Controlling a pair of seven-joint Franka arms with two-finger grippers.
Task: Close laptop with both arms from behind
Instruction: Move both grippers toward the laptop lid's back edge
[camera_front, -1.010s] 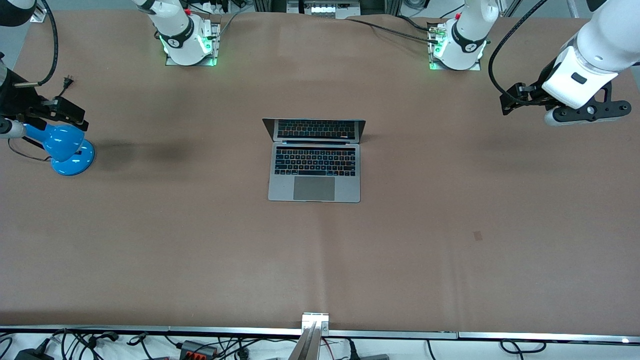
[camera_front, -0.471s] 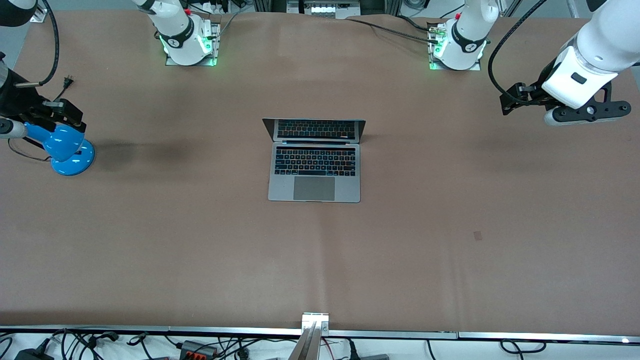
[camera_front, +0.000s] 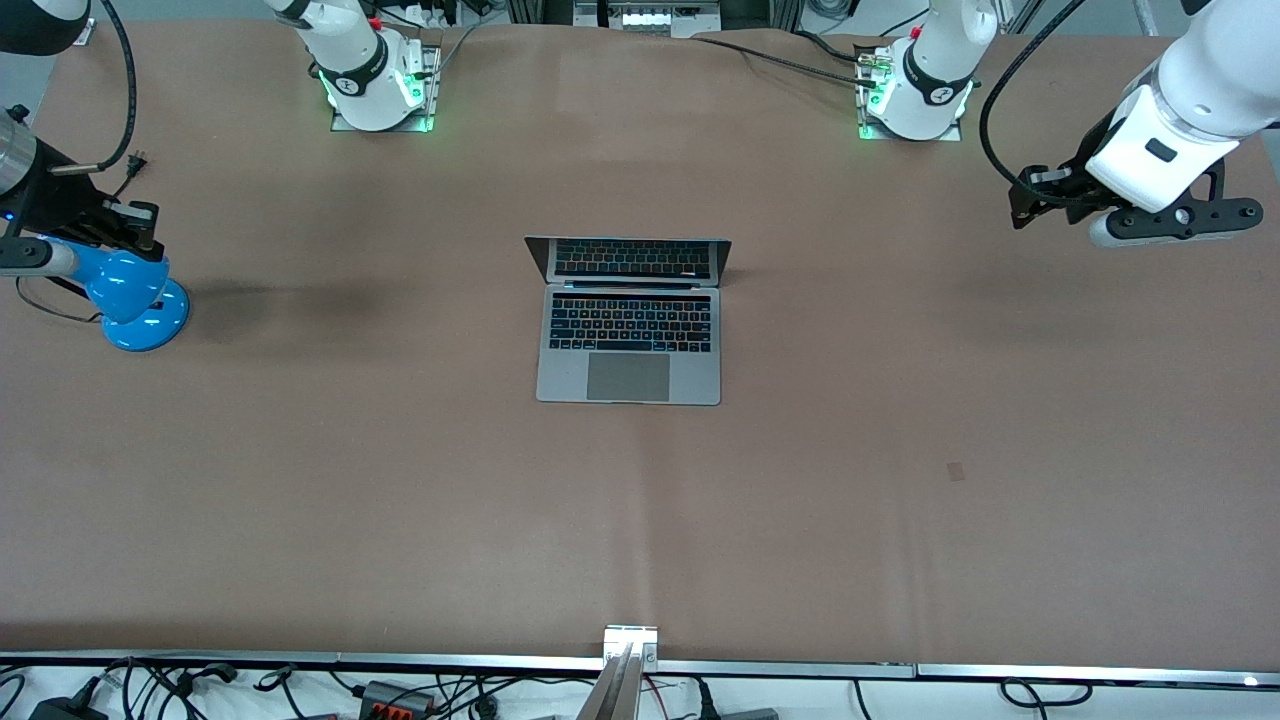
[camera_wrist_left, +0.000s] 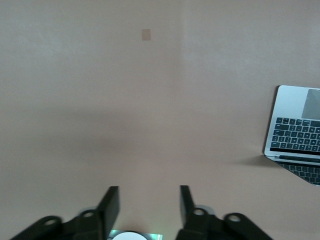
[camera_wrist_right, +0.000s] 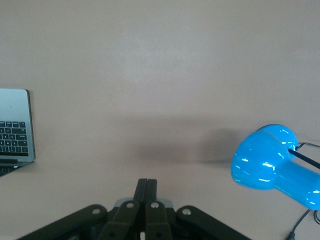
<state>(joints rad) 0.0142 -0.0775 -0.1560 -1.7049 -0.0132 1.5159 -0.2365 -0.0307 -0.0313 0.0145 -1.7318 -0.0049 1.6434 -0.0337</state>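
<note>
The silver-grey laptop (camera_front: 628, 345) stands open in the middle of the brown table, its dark screen (camera_front: 630, 258) upright on the side toward the arm bases. It also shows at the edge of the left wrist view (camera_wrist_left: 296, 127) and of the right wrist view (camera_wrist_right: 15, 125). My left gripper (camera_front: 1022, 195) hangs open and empty over bare table at the left arm's end, its fingers (camera_wrist_left: 111, 202) wide apart. My right gripper (camera_front: 148, 228) is shut and empty over the blue lamp at the right arm's end, its fingers (camera_wrist_right: 142, 187) pressed together. Both grippers are well away from the laptop.
A blue desk lamp (camera_front: 135, 300) stands under my right gripper, also in the right wrist view (camera_wrist_right: 270, 165), with its cord and plug (camera_front: 136, 160) beside it. A small tape patch (camera_front: 956, 470) lies on the table. A metal bracket (camera_front: 630, 638) sits at the front edge.
My right gripper has moved a little toward the middle of the table. My left gripper has hardly moved. The laptop has not moved.
</note>
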